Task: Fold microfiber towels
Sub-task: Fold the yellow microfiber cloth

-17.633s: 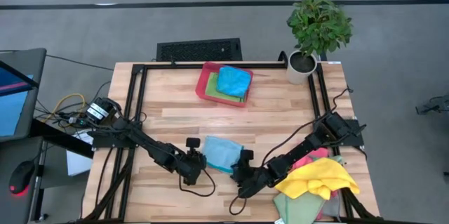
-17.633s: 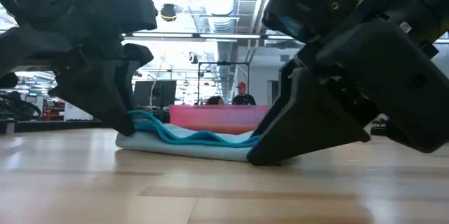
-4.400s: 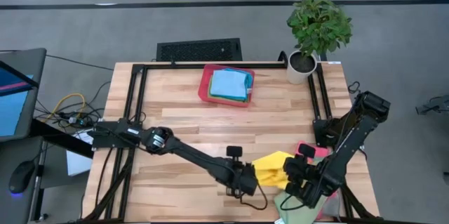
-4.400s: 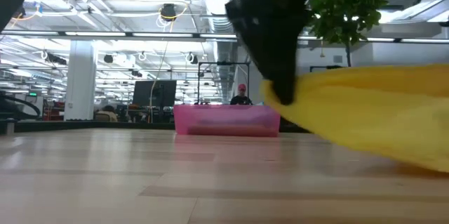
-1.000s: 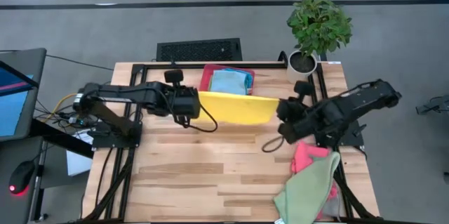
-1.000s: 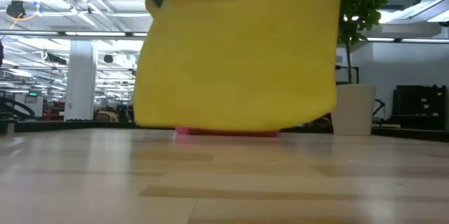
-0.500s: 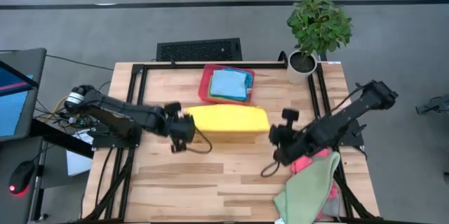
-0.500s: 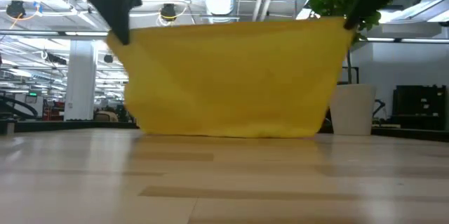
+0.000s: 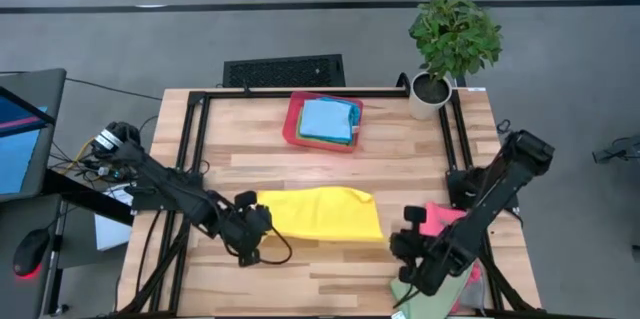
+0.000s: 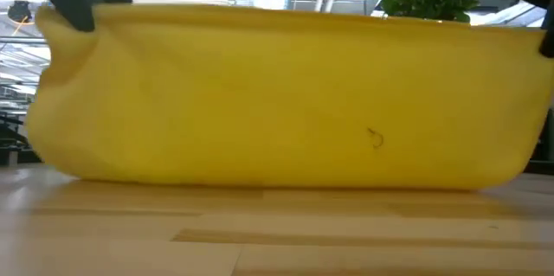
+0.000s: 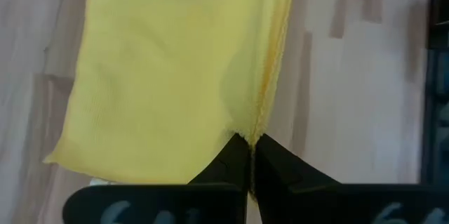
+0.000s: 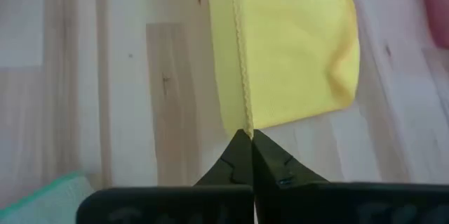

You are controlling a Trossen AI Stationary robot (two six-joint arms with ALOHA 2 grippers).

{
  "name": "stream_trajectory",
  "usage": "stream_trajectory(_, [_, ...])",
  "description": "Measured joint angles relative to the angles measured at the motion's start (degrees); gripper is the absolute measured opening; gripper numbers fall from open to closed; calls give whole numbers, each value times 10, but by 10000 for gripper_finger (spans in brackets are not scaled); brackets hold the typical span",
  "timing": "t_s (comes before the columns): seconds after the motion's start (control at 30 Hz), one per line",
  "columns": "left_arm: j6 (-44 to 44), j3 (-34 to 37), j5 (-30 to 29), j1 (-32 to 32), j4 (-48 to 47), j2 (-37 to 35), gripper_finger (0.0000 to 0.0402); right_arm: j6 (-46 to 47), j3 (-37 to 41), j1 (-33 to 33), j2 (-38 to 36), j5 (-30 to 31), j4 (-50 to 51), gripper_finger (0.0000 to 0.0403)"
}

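Desk (image 9: pixel 330 164): pale wooden planks with a black frame around the edges are carrying everything; grey floor is showing beyond it.
Plant (image 9: pixel 455 34): a leafy green plant in a white pot is standing at the far right corner.
Yellow towel (image 9: pixel 322 213): it is hanging over the near middle of the desk, stretched between both arms, filling the low view (image 10: pixel 286 94).
Left arm: it is reaching in from the left edge; the left gripper (image 9: pixel 252 231) is sitting at the towel's left near end, its jaws clenched on the doubled hem (image 11: pixel 250 136).
Right arm: it is reaching in from the right edge; the right gripper (image 9: pixel 410 247) is sitting off the towel's right near corner, jaws pinching that corner's stitched edge (image 12: pixel 247 131).
Red tray (image 9: pixel 292 119): it is resting at the far middle, holding a stack of folded towels (image 9: pixel 327 119), light blue on top.
Unfolded towels (image 9: pixel 440 221): pink and green cloths are lying heaped at the near right edge, partly under the right arm.
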State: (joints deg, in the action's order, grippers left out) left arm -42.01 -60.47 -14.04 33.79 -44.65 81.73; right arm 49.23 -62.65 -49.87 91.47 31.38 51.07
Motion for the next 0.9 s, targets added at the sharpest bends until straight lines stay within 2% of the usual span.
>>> stream_trajectory(0.17, [-38, 47, -1, 1, 34, 0, 0, 2, 0, 20, 16, -7, 3, 11])
stream_trajectory(0.37, [-39, 80, 3, 0, 32, 0, 0, -74, 0, 83, 15, -23, -1, 11])
stream_trajectory(0.6, [-54, 83, 6, -4, -8, 0, 0, -177, 0, 169, 16, -52, -13, 12])
stream_trajectory(0.7, [-61, 77, 22, -4, -25, -3, 0, -206, 0, 191, 6, -54, -23, 12])
stream_trajectory(0.9, [-60, 73, 14, -5, -45, -9, 0, -248, 3, 224, 0, -65, -71, 13])
